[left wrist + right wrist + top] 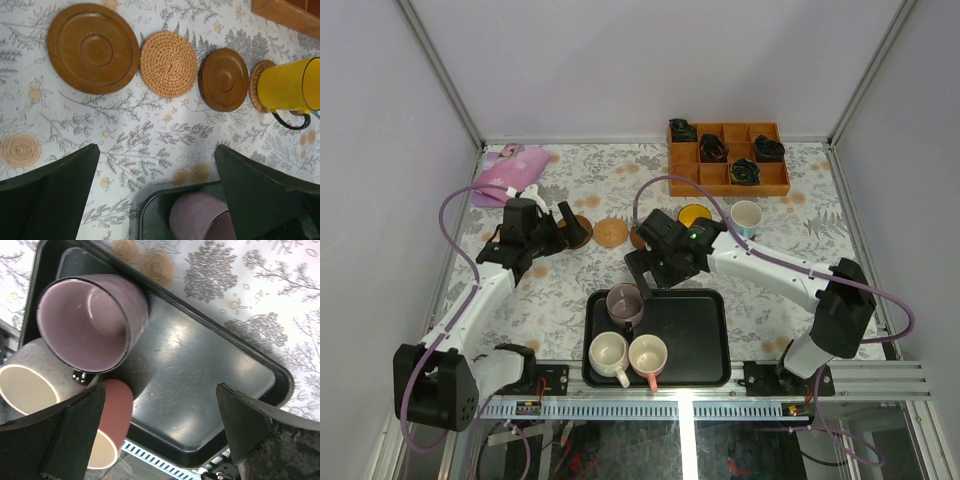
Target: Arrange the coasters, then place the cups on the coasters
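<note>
Holding nothing in left gripper, jaws wide, above a row of five coasters, yellow cup on the fourth one. Holding nothing in right gripper, jaws wide, over tray with mauve cup, cream cup, pink-handled cup.

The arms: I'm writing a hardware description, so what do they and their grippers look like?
Both arms have white links between black joint housings: left arm, right arm. A lilac cable loops along each. The left gripper and right gripper have black, wedge-shaped fingers.
</note>
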`<state>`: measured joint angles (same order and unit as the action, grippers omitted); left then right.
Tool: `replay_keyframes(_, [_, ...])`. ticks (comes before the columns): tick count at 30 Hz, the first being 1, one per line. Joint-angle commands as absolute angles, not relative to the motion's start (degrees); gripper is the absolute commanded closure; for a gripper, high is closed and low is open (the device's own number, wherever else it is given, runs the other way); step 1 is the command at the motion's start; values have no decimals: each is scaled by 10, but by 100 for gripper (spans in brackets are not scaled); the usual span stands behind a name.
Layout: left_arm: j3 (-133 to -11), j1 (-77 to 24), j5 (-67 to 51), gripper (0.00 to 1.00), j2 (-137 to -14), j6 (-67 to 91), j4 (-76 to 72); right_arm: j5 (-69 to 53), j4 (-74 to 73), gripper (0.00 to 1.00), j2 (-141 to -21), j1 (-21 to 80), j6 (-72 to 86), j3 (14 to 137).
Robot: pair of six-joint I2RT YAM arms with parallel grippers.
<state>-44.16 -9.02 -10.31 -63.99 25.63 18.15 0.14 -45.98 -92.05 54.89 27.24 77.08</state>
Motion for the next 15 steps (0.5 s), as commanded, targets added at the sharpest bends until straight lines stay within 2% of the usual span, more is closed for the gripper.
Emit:
replay_keyframes(1, [-419, -94, -105, 0, -607, 261, 197, -12, -416, 1, -905, 574, 294, 770])
replay_keyframes(15, [-389, -103, -109, 0, -563, 279, 201, -18, -374, 0, -962, 653, 308, 775])
